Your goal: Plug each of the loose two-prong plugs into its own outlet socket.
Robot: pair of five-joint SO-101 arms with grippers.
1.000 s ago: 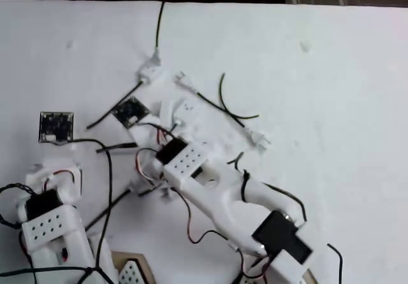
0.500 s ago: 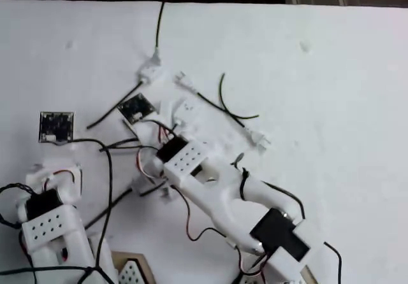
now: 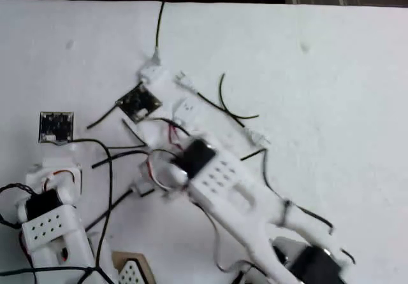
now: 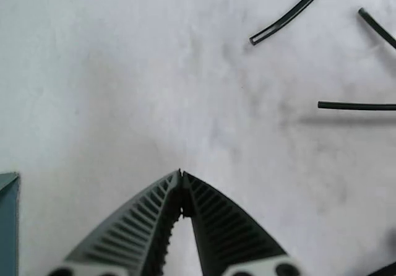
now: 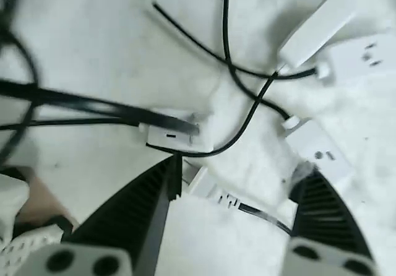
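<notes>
The white table [image 3: 331, 74] carries a tangle of black cords and white fittings in the left half of its middle. The right arm [image 3: 242, 201] lies stretched from the near edge toward that tangle, placed, I judge, so that its tool can work among the plugs. The left arm [image 3: 48, 230] sits folded at the near left corner, well apart from the fittings, which reads as parked out of the way. The right gripper [image 5: 241, 171] is spread wide and holds nothing, and its jaws stand either side of a small white piece I cannot identify. Just beyond them lies a white plug body [image 5: 176, 137] with its black cord trailing off, so the wide spread looks like preparation for closing on a plug. The left gripper [image 4: 181, 180] is pinched together with nothing between its jaws, over bare table near loose black cord ends [image 4: 291, 16]. One outlet socket block [image 3: 153, 74] sits toward the far edge, its cord running off that edge, and a second socket block [image 3: 188, 110] lies just nearer. A two-prong plug [image 3: 182, 79] rests beside the first block and another loose plug [image 3: 258, 137] lies toward the table's centre. Neither looks seated, so the plugging appears not yet done.
</notes>
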